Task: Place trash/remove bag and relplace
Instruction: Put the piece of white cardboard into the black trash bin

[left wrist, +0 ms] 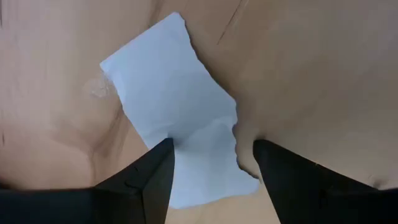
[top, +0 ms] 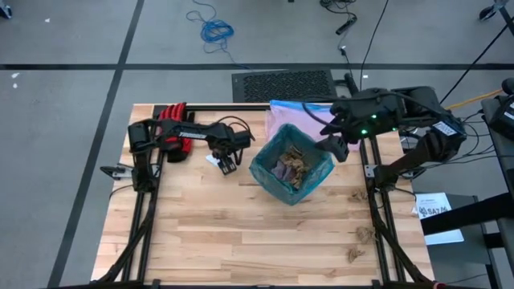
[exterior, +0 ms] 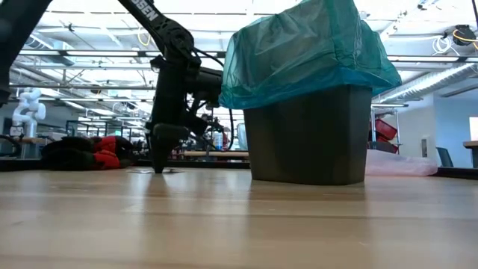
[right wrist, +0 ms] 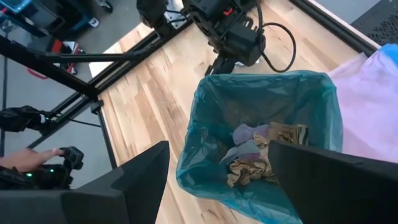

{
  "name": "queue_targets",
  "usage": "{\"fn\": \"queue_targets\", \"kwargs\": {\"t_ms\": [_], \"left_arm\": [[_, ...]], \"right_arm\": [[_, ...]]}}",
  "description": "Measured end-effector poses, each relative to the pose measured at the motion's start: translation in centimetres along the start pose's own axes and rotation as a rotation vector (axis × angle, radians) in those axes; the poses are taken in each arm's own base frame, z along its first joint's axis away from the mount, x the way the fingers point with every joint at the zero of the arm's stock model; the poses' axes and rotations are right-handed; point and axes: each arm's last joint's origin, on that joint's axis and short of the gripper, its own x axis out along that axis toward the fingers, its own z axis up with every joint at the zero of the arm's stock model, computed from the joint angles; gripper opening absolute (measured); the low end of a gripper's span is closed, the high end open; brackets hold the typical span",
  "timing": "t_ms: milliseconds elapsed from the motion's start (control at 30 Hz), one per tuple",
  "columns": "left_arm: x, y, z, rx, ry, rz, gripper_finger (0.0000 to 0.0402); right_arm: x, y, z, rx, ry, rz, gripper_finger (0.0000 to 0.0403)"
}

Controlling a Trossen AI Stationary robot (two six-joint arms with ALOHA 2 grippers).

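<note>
The bag, a teal-green liner, sits fitted in a dark bin near the middle of the tabletop, its rim folded over the bin's edge. Inside it lie crumpled scraps of trash, brownish and pale. So some trash appears to be in already, while the liner itself has not yet been lifted out.

The left gripper is down at the tabletop, just to the left of the bin, with its fingers spread apart and holding nothing. Straddled between them lies a torn piece of white paper, flat on the wood. This looks like one more scrap to pick up and drop in.

The right gripper hovers at the bin's right rim, fingers wide apart and empty, looking down into the bag.

A pale pink bag lies flat behind the bin, probably the replacement. Judging by this, most of the work is left: clearing the paper, pulling out the teal liner, and fitting a new one.
</note>
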Motion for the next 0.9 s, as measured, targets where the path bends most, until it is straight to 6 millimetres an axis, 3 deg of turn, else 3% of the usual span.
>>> {"fn": "queue_targets", "kwargs": {"t_ms": [400,500,633,767,900], "left_arm": [[-0.1,-0.3,0.5,0.03,-0.029,0.067,0.0225],[-0.1,-0.4,0.5,0.057,-0.037,0.074,0.0209],[-0.1,0.0,1.0,0.087,-0.069,0.059,0.0143],[0.0,0.7,1.6,0.092,-0.115,0.023,0.0032],[-0.2,1.5,1.7,0.077,-0.125,-0.004,0.0005]], "right_arm": [[-0.5,-0.2,-0.1,-0.057,-0.012,0.004,0.0267],[-0.5,-0.2,-0.1,-0.071,-0.013,0.004,0.0267],[-0.5,-0.2,-0.1,-0.084,-0.015,0.004,0.0267],[-0.5,-0.1,0.0,-0.101,-0.021,0.008,0.0267],[-0.5,-0.1,0.0,-0.107,-0.024,0.01,0.0267]]}}
